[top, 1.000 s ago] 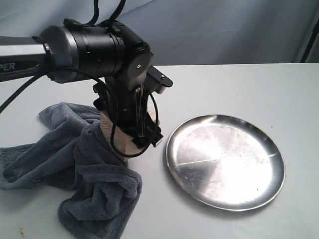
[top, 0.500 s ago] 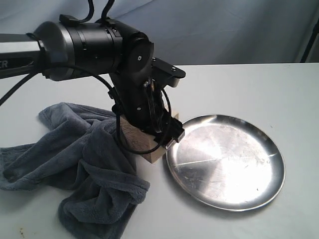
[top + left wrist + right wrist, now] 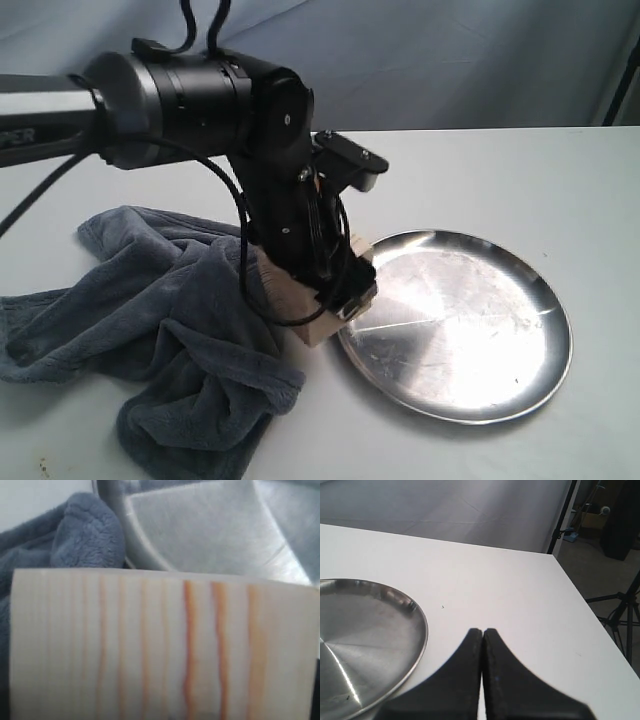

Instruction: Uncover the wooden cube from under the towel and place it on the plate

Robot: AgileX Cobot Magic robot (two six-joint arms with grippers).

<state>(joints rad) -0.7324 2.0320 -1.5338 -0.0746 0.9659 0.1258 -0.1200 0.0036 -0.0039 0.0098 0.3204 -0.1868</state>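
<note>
- Wood, pale with straight orange grain, fills my left wrist view: the wooden cube (image 3: 160, 645) is pinched in my left hand (image 3: 338, 288) and lies clear of the towel (image 3: 160, 330)
- The cube is between the towel and the plate (image 3: 470, 400), right at the plate's rim on the towel side, with one lower corner over that rim; I cannot tell whether its underside touches the surface (image 3: 480, 180)
- I judge the uncovering done and the carry to the plate in hand
- Next, I think, the cube will come down on the surface at the towel's edge, beside the plate, and my left hand will spread
- My right hand (image 3: 482, 636) is pressed together and holds nothing, well above the surface
- The surface is plain matte white; the towel is heaped towards its left edge and front-left corner, and the plate sits near the front edge
- A blue-grey backdrop (image 3: 450, 60) hangs behind the far edge; past the right edge stand dark tripod legs (image 3: 620, 610) on a grey floor
</note>
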